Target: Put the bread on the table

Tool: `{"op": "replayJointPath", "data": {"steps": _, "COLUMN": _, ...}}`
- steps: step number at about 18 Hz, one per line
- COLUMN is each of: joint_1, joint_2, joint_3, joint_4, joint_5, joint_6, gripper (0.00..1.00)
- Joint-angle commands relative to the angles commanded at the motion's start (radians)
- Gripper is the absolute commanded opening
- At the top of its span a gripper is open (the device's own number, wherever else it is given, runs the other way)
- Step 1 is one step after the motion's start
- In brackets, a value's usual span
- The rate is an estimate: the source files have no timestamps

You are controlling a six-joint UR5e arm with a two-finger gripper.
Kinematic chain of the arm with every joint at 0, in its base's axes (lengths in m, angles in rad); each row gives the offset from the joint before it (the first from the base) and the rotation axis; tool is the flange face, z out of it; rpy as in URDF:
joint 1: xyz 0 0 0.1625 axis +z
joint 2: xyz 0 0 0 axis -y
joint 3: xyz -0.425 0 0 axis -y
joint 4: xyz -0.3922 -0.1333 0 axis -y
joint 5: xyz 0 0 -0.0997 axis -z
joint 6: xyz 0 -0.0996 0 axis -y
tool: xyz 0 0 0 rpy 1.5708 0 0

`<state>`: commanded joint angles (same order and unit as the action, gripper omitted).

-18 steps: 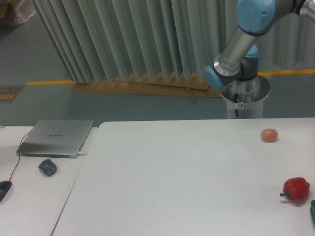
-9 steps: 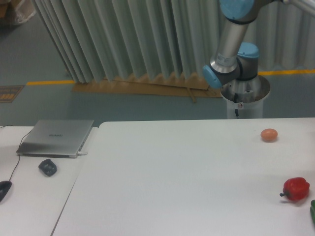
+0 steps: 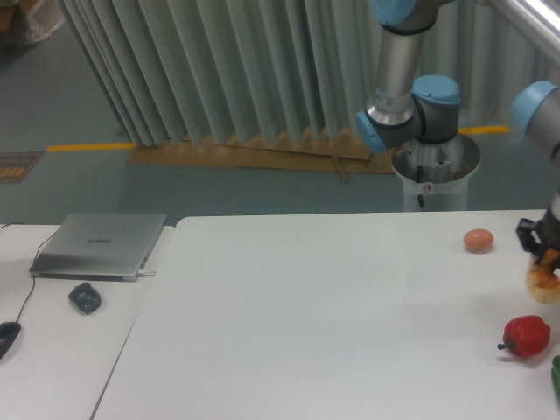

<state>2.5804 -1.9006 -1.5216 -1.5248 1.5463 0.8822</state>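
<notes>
Bread (image 3: 544, 282) in claw (image 3: 541, 262), above table (image 3: 332, 315), no legible txt

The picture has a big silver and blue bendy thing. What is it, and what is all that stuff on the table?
That is a robot arm, seen by one camera fixed in front of the table. At the right edge its gripper comes in, and it looks to be holding a toy bread above the white table. On the table lie an orange-brown egg and a red pepper. On a second table to the left sit a closed laptop and a small dark thing.
</notes>
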Motion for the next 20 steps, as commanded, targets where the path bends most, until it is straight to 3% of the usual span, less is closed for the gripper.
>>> {"op": "replayJointPath", "data": {"steps": 4, "joint_1": -0.066, "joint_2": 0.002, "joint_3": 0.006, "joint_4": 0.002, "joint_5": -0.035, "joint_6": -0.086, "gripper": 0.32}}
{"op": "replayJointPath", "data": {"steps": 10, "joint_1": -0.108, "joint_2": 0.003, "joint_3": 0.011, "joint_4": 0.003, "joint_5": -0.069, "joint_6": -0.154, "gripper": 0.33}}
{"op": "replayJointPath", "data": {"steps": 11, "joint_1": -0.114, "joint_2": -0.003, "joint_3": 0.009, "joint_4": 0.018, "joint_5": -0.063, "joint_6": -0.163, "gripper": 0.36}}
{"op": "replayJointPath", "data": {"steps": 12, "joint_1": -0.115, "joint_2": -0.003, "joint_3": 0.009, "joint_4": 0.041, "joint_5": -0.064, "joint_6": -0.152, "gripper": 0.68}}
{"op": "replayJointPath", "data": {"steps": 13, "joint_1": -0.118, "joint_2": -0.003, "joint_3": 0.011, "joint_4": 0.055, "joint_5": -0.063, "joint_6": -0.152, "gripper": 0.88}}
{"op": "replayJointPath", "data": {"steps": 14, "joint_1": -0.118, "joint_2": 0.001, "joint_3": 0.012, "joint_4": 0.061, "joint_5": -0.061, "joint_6": -0.151, "gripper": 1.0}}
{"op": "replayJointPath", "data": {"steps": 16, "joint_1": -0.12, "joint_2": 0.003, "joint_3": 0.015, "joint_4": 0.075, "joint_5": -0.039, "joint_6": -0.151, "gripper": 1.0}}
{"op": "replayJointPath", "data": {"steps": 18, "joint_1": -0.123, "joint_2": 0.005, "joint_3": 0.017, "joint_4": 0.126, "joint_5": -0.032, "joint_6": -0.152, "gripper": 1.0}}
{"op": "replayJointPath", "data": {"steps": 20, "joint_1": -0.121, "joint_2": 0.003, "joint_3": 0.017, "joint_4": 0.13, "joint_5": -0.029, "joint_6": -0.149, "gripper": 1.0}}
